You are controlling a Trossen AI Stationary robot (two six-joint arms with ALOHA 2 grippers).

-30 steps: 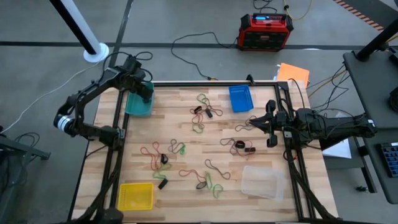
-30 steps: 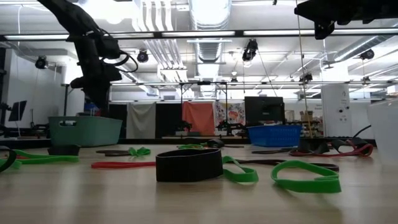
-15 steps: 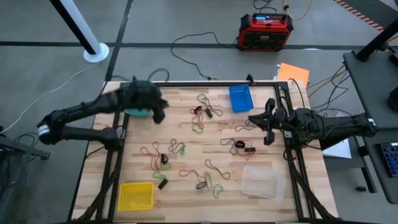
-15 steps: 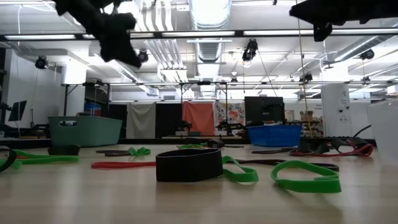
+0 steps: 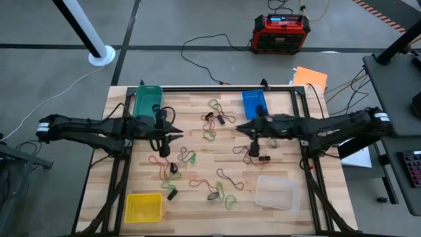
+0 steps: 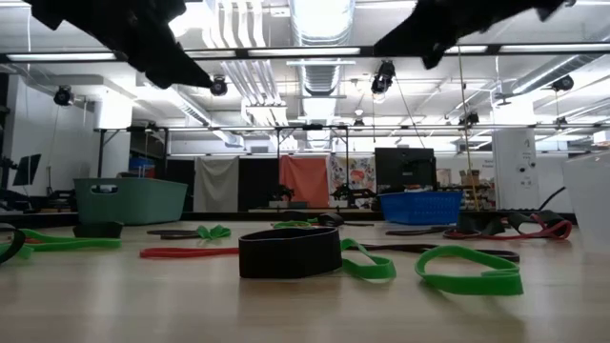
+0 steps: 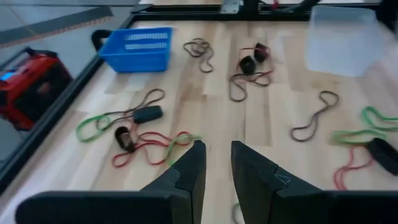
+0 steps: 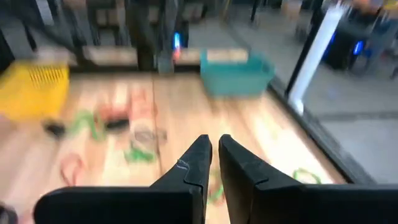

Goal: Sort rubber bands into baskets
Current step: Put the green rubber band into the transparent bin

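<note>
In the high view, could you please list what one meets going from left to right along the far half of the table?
Teal basket → left gripper → tangle of rubber bands → right gripper → blue basket.

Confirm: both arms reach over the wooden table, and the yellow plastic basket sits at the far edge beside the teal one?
Not quite. The high view shows the yellow plastic basket at the near left corner of the wooden table, far from the teal plastic basket. Both arms do reach over the table.
</note>
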